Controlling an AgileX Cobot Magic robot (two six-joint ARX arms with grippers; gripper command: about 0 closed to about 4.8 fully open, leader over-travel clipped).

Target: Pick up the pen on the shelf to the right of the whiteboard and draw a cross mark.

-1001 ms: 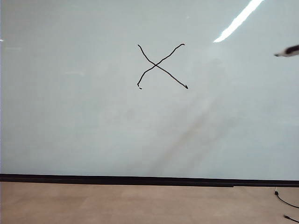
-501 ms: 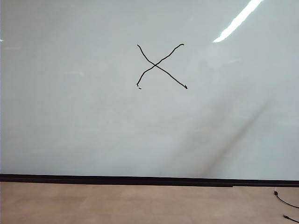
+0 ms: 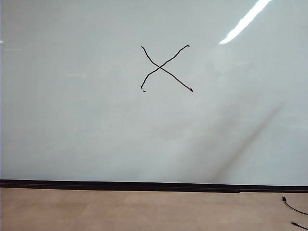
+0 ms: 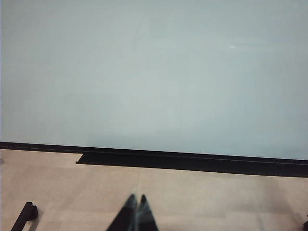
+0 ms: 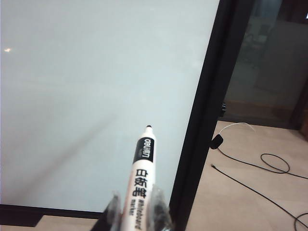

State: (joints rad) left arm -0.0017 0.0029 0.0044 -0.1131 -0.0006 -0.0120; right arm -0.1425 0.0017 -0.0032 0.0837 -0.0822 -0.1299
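The right gripper [image 5: 137, 208] clamps the pen [image 5: 141, 166] (tip clear of whiteboard [image 5: 96, 86]).

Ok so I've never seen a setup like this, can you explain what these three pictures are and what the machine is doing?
This is a two-armed robot facing a whiteboard. One camera stands off the arms and shows the board with a black cross mark drawn on it; neither arm appears there. The other two cameras sit on the wrists. The left wrist camera shows the left gripper, its fingers shut on nothing, pointing toward the board's lower edge above the floor. The right wrist camera shows the right gripper clamped on a white pen, tip uncapped, near the board's right edge. Cables lie on the floor beyond.
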